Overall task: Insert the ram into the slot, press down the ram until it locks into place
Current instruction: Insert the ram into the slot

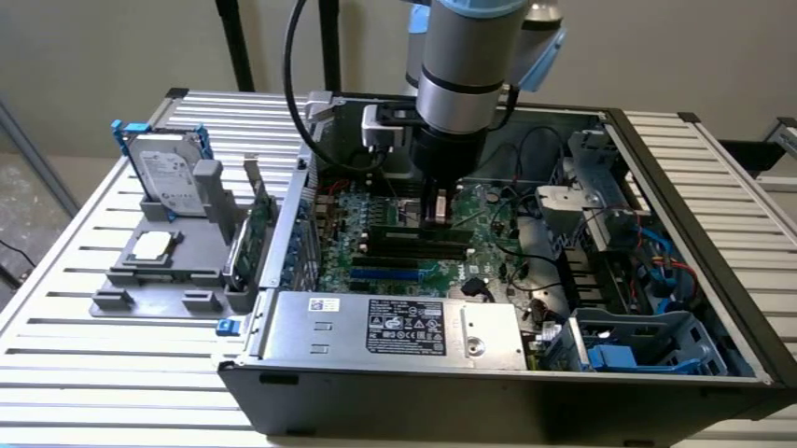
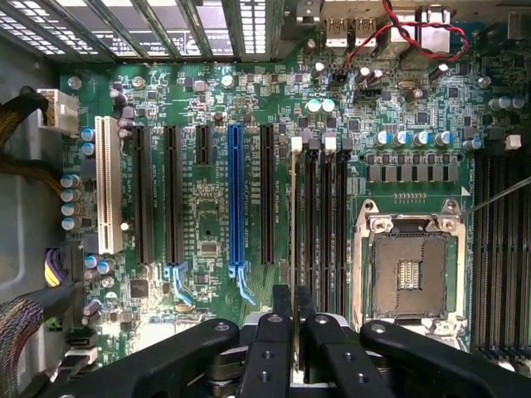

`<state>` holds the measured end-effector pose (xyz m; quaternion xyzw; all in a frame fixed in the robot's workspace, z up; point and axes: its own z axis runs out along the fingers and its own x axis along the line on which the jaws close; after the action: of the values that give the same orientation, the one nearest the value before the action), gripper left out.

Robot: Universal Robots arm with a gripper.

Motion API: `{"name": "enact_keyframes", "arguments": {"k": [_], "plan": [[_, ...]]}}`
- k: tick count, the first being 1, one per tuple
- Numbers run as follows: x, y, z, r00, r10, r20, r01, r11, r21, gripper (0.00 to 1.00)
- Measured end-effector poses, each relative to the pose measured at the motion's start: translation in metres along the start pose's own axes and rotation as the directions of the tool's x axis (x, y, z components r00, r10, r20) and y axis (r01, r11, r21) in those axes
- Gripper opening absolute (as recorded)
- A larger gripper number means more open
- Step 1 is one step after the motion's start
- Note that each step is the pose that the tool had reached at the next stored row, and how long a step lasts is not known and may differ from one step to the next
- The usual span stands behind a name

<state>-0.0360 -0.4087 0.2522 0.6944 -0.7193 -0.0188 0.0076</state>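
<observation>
Jaws of the gripper (image 2: 294, 302) are closed on the ram (image 2: 292, 207), which stands on edge between them, down at the black memory slots (image 2: 328, 217) of the motherboard (image 2: 207, 186).

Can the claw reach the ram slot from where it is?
Likely yes: the claw, shut on the ram, hangs right over the ram slots beside the CPU socket; nothing lies across them.

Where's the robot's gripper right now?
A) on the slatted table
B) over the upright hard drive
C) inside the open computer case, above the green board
C: the gripper reaches down inside the computer case, just over the green motherboard, closed on the thin ram.
</observation>
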Motion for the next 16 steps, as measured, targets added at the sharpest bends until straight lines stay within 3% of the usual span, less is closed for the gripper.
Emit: {"name": "enact_keyframes", "arguments": {"k": [7,13,16], "plan": [[-0.008,0.0019,0.0127,1.0000,0.000,0.0000,0.000,1.0000,0.0004,0.13],[-0.008,0.0018,0.0149,1.0000,0.000,-0.0023,0.000,1.0000,0.0014,0.13],[-0.008,0.0018,0.0165,1.0000,0.000,-0.0095,0.000,1.0000,0.0021,0.13]]}}
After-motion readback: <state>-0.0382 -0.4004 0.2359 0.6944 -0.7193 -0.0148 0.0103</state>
